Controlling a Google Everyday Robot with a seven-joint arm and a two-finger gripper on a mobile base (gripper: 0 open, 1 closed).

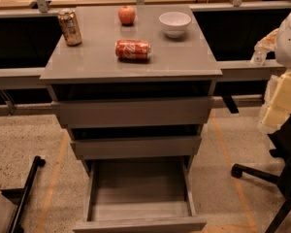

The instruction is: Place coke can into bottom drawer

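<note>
Camera view: coke can [133, 49] lies sideways near the worktop [87, 64] centre, bottom drawer [136, 224] open below. Our gripper [260, 52] hangs off the right edge, fully open. Pickup comes next, we judge.

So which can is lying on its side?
The red coke can at centre; the brownish-gold can stands upright, back left. The gripper hovers at far right.

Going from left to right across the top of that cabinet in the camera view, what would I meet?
A brownish-gold can → coke can, lying on its side → white bowl → the robot's pincer, near the picture's right edge.
</note>
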